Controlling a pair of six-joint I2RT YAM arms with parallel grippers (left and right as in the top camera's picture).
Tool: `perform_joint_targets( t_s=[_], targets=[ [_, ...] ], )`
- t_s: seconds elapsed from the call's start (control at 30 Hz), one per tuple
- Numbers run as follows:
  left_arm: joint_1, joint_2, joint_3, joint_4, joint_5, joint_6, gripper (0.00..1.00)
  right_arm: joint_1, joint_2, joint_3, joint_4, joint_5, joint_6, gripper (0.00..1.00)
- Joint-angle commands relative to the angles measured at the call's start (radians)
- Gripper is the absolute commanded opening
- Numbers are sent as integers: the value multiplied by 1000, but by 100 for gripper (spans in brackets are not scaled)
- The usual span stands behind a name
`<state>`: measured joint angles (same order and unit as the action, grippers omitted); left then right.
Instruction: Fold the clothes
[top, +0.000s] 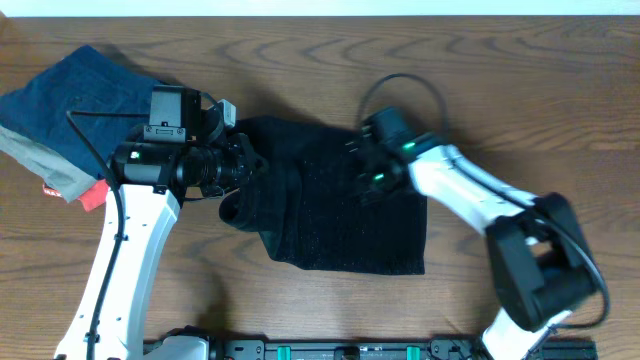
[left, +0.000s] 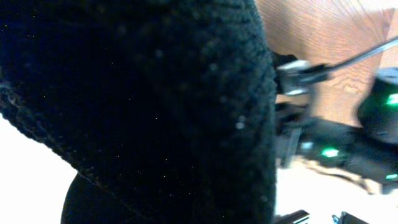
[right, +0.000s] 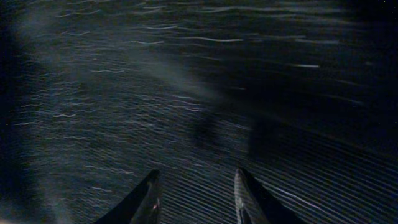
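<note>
Garment: the black garment (top: 340, 215) lies mid-desk, between the two arms. It is spread in a rough rectangle, flat at the lower right and bunched into a lump at the left edge.

Left pincer: the left pincer (top: 243, 165) sits at the garment's left edge, just above the lump. In the left wrist view the fuzzy fabric hangs right in front of the lens and hides the fingers, so I cannot tell how far the jaws are open. Cloth that close to the camera suggests an edge raised for a fold, but the hold itself is not visible.

Right pincer: the right pincer (top: 368, 170) hangs over the garment's upper right part. In its wrist view the two fingers (right: 146, 199) stand apart with only cloth below the gap and nothing clamped. The picture is streaked with blur.

Why so placed: one arm is at each side of the cloth, probably so that one can lift an edge while the other pins or smooths the rest.

Other clothes: navy (top: 85, 85), grey (top: 30, 150) and red (top: 92, 197) pieces are stacked at the far left, behind the left arm and apart from the black garment. They look like finished or set-aside items.

Desk: the wooden desk (top: 500, 80) shows bare on the right.

Stage: the fold looks early, with no crisp crease yet.
</note>
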<state>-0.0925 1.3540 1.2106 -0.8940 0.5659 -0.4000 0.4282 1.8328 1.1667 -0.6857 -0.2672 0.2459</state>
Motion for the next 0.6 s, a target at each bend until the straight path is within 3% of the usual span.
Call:
perform_joint_targets(
  t_s=[0.0,0.2,0.57],
  targets=[
    [2,-23,35,3,25,-11,6,-74,-42,12,-72,192,-27,35],
    [2,-23,35,5,25,-12,6,-181,-31,-27,-134,262,-27,31],
    [-51,-21,35,13,26,-25,7,-132,-8,-159,-1,134,-21,27]
  ],
)
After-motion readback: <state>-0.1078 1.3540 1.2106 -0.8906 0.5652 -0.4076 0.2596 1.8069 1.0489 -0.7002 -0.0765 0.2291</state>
